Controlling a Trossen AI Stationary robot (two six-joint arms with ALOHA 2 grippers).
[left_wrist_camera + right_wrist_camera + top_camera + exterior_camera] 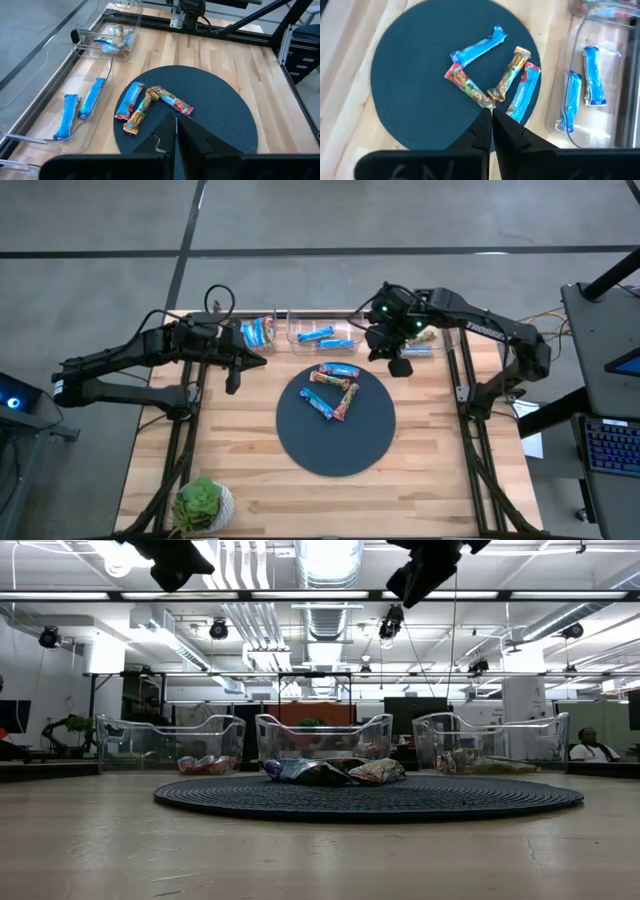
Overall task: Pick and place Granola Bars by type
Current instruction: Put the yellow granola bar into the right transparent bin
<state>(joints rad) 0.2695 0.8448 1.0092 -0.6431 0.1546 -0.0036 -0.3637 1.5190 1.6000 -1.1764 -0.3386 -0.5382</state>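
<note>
Granola bars (335, 388), four of them, lie clustered on the dark round mat (336, 440). Left gripper (233, 385) and right gripper (401, 367) hover above the table, both clenched and empty.

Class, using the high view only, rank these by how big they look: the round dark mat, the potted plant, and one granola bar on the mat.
1. Round dark mat
2. Potted plant
3. Granola bar

My wooden table (240, 460) carries a dark round mat (336, 442) at its middle, and four Granola Bars (335, 388) lie on the mat's far part. Along the far edge I see three clear bins (320, 332) side by side, each with wrapped bars inside. A small potted plant (203, 505) sits at the near corner on my left.
</note>
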